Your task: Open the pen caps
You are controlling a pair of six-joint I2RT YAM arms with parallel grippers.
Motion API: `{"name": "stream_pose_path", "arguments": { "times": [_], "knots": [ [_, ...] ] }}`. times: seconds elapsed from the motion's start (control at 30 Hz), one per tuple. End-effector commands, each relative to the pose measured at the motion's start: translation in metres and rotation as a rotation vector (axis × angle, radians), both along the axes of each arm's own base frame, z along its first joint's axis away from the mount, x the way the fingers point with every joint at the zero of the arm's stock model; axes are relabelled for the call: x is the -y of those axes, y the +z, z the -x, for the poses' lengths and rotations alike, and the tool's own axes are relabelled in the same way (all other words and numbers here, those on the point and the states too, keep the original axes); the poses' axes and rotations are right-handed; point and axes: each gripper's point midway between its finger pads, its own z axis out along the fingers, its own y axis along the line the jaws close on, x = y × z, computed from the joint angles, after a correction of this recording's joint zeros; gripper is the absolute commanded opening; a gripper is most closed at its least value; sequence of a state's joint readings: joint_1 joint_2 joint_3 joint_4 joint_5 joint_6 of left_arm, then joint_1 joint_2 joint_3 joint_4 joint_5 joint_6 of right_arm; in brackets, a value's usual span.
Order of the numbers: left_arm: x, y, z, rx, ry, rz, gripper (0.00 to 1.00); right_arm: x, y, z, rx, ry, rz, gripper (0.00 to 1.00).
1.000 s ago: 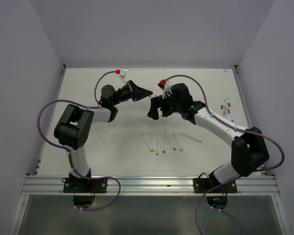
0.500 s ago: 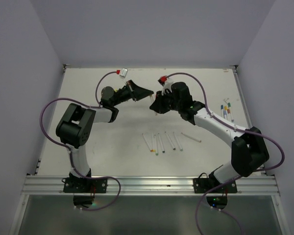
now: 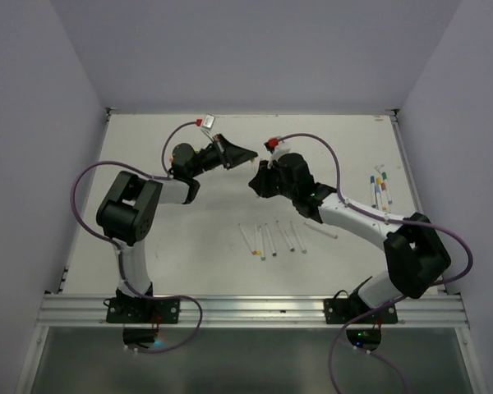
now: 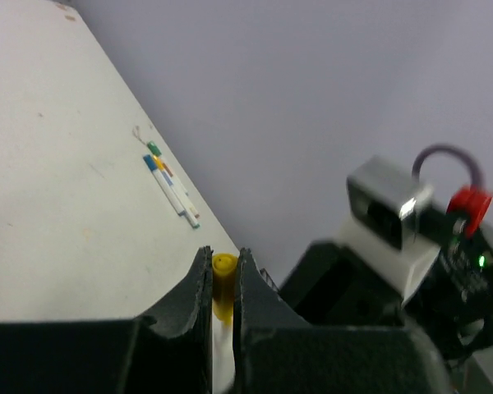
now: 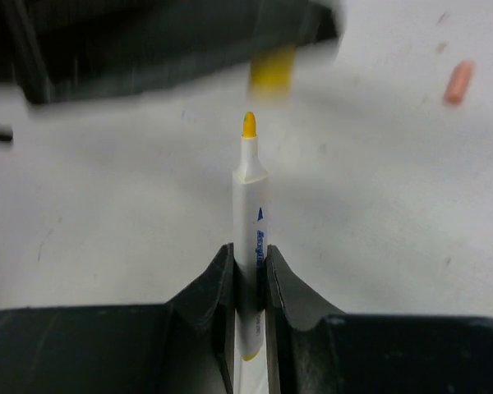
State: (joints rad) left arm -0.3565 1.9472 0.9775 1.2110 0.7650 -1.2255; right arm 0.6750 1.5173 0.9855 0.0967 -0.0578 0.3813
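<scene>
Lilac walls close in a white counter, and above its far middle the two arms meet nose to nose. The left pincer is squeezed narrow on a yellow cap, its fingers pressing the cap's round sides so that only the flat end shows beyond them. The right pincer is clamped just as narrow on the white barrel of a pen, low down and well back from the shoulder, with the yellow nib bare and pointing at the cap. From the right wrist there is a small gap between nib and cap, so I judge this cap to be off. Both pieces look like light, stiff, smooth plastic. They should need little force to carry, but they could slip or twist if pinched off-centre. The cap is short and round, so it is best gripped squarely across its middle. If it is caught near the rim it may well squirt out. The barrel is best held where it is now, on the straight printed part and clear of the soft nib, which could smear or be crushed. A loose orange cap lies on the counter beyond. A row of pens lies near the middle, too small to show whether they are capped. A few more pens with coloured ends wait by the right edge, and I judge those are yet to be opened.
</scene>
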Motion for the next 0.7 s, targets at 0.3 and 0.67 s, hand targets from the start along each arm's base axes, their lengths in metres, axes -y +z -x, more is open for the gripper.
{"name": "stream_pose_path", "arguments": {
  "times": [0.3,0.67],
  "knots": [
    [-0.064,0.045,-0.1,0.034,0.254,-0.002,0.0,0.03,-0.062,0.085,-0.187,-0.01,0.167,0.0],
    [-0.052,-0.104,-0.102,-0.175,0.274,-0.628,0.0,0.157,-0.055,0.074,-0.171,-0.18,0.511,0.0]
  ]
}}
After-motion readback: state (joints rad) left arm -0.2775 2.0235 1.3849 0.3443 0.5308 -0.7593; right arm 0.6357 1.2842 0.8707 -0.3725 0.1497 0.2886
